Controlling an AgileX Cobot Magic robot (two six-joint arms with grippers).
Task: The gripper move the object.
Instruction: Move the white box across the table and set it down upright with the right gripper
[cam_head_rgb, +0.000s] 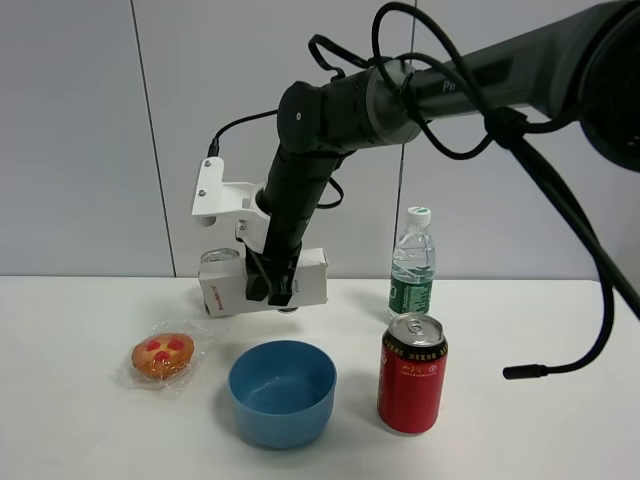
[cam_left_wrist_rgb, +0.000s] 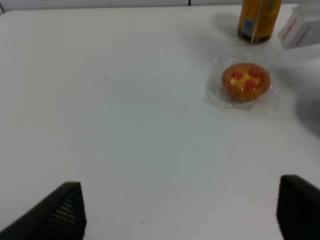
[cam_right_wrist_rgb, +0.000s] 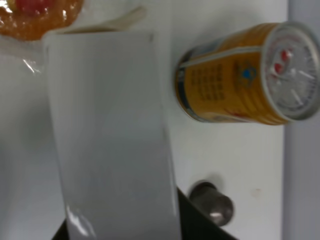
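R gripper jaws are clamping the white box beside the orange can; L gripper jaws are gaping wide, holding nothing.

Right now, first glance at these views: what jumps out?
The black right gripper, on an arm coming in from the right, is clamped on the long white box at the back of the table, just in front of a yellow can. Nearer the camera stand a blue bowl in the middle, a red can to its right and a wrapped pastry to its left.
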